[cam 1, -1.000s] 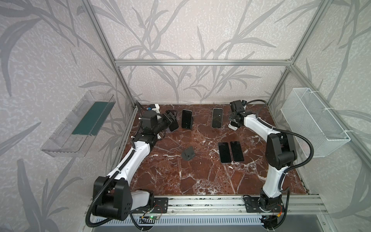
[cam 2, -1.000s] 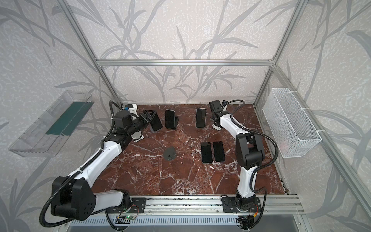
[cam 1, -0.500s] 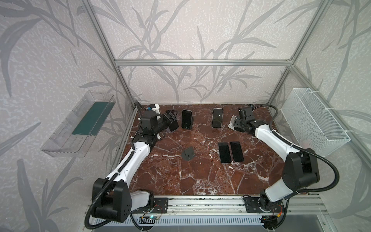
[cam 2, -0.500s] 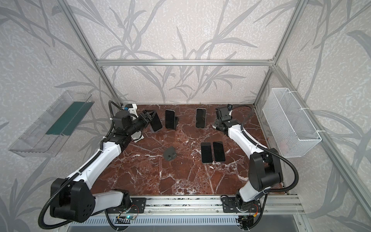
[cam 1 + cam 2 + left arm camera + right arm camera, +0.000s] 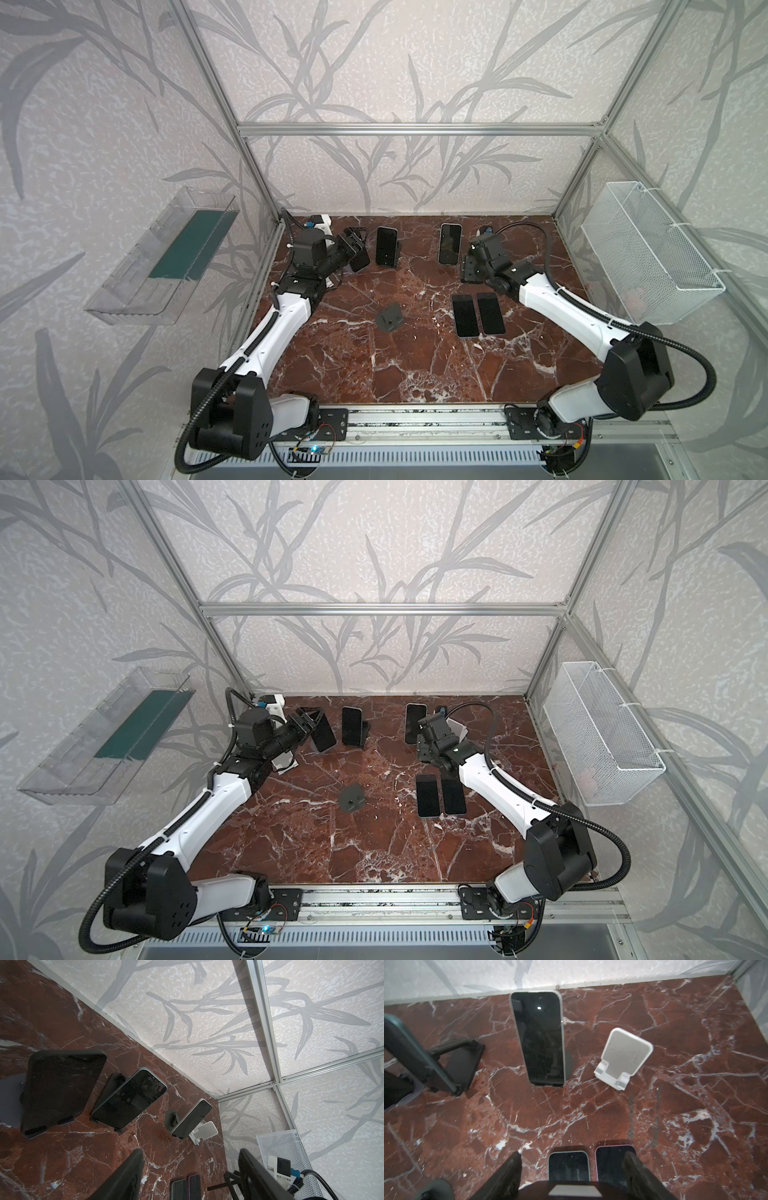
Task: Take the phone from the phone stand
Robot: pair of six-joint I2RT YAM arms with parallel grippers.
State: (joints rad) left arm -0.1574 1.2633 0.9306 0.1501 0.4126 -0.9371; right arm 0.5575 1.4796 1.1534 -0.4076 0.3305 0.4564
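**Right arm drew back as three phones waited on their stands.** The left gripper (image 5: 190, 1152) held its place over the last second. Its fingers (image 5: 128, 1172) were apart with nothing between them. The dark-cased phone (image 5: 60, 1093) stood untouched just off to one side of it on a grey stand (image 5: 10, 1101). Further out from that gripper a second phone (image 5: 386, 251) leaned on its black stand (image 5: 465, 1059). An empty small dark stand (image 5: 390, 322) sat back toward the rig.

The change was on the right. The right arm (image 5: 552, 299) lifted its gripper a little. The right gripper (image 5: 573, 1154) drew back from beside the light-edged phone (image 5: 538, 1039) and faced its screen from a little way off, fingers (image 5: 510, 1174) closed on a dark phone. Beneath them lay two flat phones (image 5: 464, 316), side by side. That pointed to two removals done and three phones yet on stands, with the light-edged one the likely next pick.

The right wrist view gave what a top view lost behind that arm's wrist (image 5: 488, 247). A white stand (image 5: 625, 1057) stood bare, ahead of the gripper and just beside the light-edged phone. Only the left wrist view showed the grey stand's lips hooked under the dark-cased phone's lower edge, a detail too small to make out in both top views.
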